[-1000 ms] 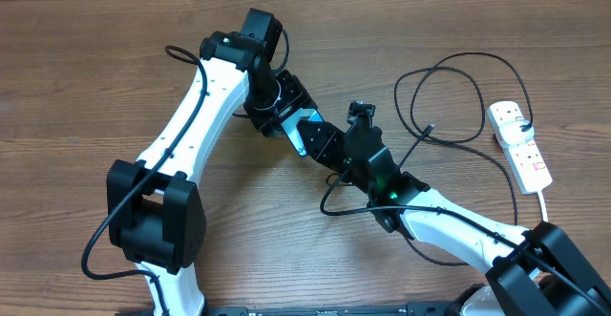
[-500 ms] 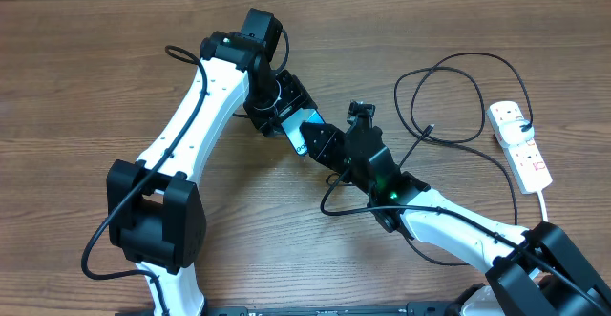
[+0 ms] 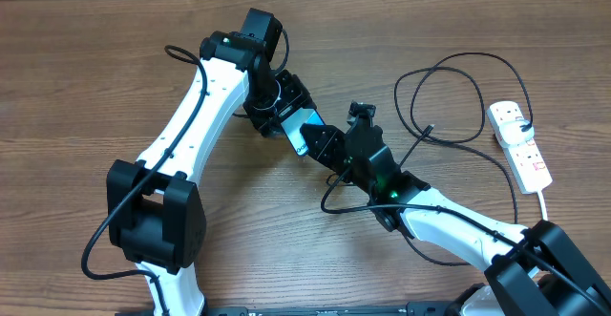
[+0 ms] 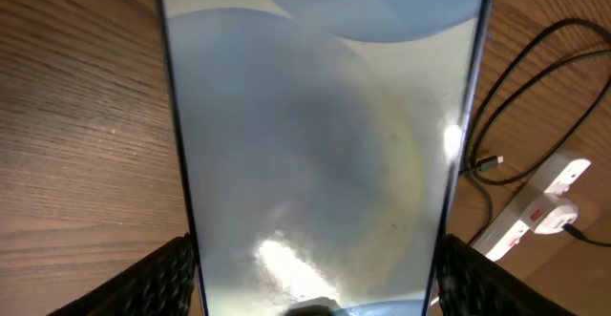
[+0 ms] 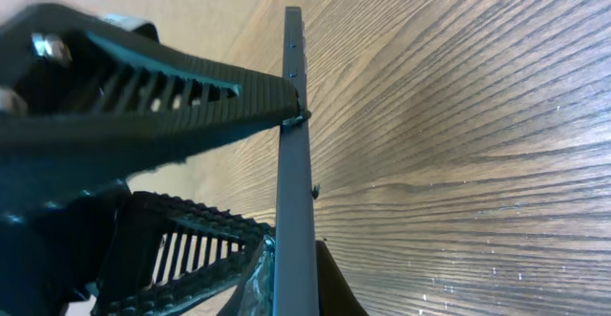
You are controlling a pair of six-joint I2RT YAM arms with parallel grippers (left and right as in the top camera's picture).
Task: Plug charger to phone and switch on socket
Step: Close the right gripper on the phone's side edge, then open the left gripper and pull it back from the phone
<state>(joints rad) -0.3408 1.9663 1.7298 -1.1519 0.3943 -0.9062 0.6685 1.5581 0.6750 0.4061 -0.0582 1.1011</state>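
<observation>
Phone: held tilted, clear of the wooden worktop, near the middle of the overhead view, with its screen facing the left wrist camera.
Left hand: enters from 11 o'clock. Its fingers bear on both long edges of the phone, pinching it across its width.
Right hand: enters from 4 o'clock, closed on the phone. Its wrist view shows the phone edge-on, and its fingers nip that thin edge.
Charger: a black cable looped on the worktop at 3 o'clock of the phone, well apart from it. Its small plug lies loose, in neither hand.
Socket: a white power strip with red switches at the far 3 o'clock edge, with no hand near it. The cable's other end runs to it.
Step in hand: probably settling the phone between the two hands so its port can be reached. Plugging has not begun.
Next move: one hand should steady the phone with its port end bared. The other should travel to 3 o'clock, grip the plug just behind its tip, square it with the port and push straight in. The switch comes last.
</observation>
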